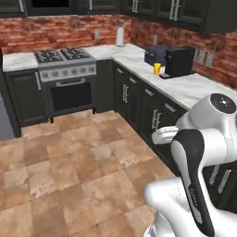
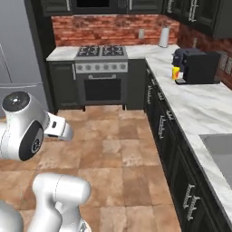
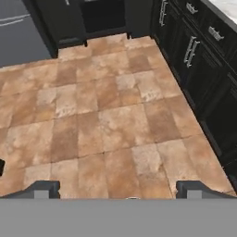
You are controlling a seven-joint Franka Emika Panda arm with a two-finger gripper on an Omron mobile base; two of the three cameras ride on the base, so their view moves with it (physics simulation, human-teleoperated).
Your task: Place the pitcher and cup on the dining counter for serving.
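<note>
The small yellow cup (image 1: 157,68) (image 2: 176,72) stands on the marble kitchen counter (image 1: 194,90) (image 2: 199,108), just in front of a black coffee machine (image 1: 179,61) (image 2: 197,66). My gripper (image 3: 119,190) is open, with nothing between its fingertips (image 3: 44,189). It hangs over the tiled floor, well short of the cup, and looks down the aisle beside the black cabinets. The pitcher and the dining counter are out of view.
A stove (image 1: 67,78) (image 2: 101,72) stands at the far end of the aisle. A dark toaster (image 1: 154,54) sits beside the coffee machine, and a white roll (image 1: 120,36) (image 2: 164,37) in the corner. A sink (image 2: 222,147) lies at near right and a grey fridge (image 2: 18,59) at left.
</note>
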